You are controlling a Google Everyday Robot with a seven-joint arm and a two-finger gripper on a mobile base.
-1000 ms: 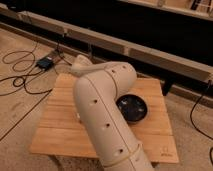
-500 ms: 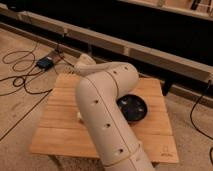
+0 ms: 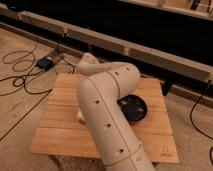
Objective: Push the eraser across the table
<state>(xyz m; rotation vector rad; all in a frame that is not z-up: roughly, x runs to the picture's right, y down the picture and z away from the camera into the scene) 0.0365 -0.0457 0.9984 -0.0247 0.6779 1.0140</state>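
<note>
1. Counts: one table (image 3: pixel 60 131), one robot arm (image 3: pixel 105 117), one dark round dish (image 3: pixel 136 108), one small dark box (image 3: pixel 45 63) on the floor, and several black cables (image 3: pixel 19 80) looping around it. One more cable (image 3: pixel 200 116) runs down the right side.
2. Arm: thick white links with small round holes. It rises from the bottom edge, bends at an elbow over the table's far half and folds back toward the far left corner.
3. Gripper: at the pale end of the folded-back arm, a little above the table near its far left corner. Open or closed: cannot tell.
4. Eraser: not made out for certain. The arm covers the middle of the top, so its place cannot be told.
5. One small pale shape (image 3: pixel 80 116) shows on the table at the arm's left edge. What it is: cannot tell.
6. Container: the dish sits on the table right of centre, partly behind the arm. Its inside is dark with a few pale glints; contents cannot be told.
7. Surface: light wood with plank stripes, roughly square, low.
8. Room: pale speckled floor (image 3: pixel 20 125). Beyond the table a long pale ledge (image 3: pixel 150 51) runs across, with a dark wall above and a dark gap below.
</note>
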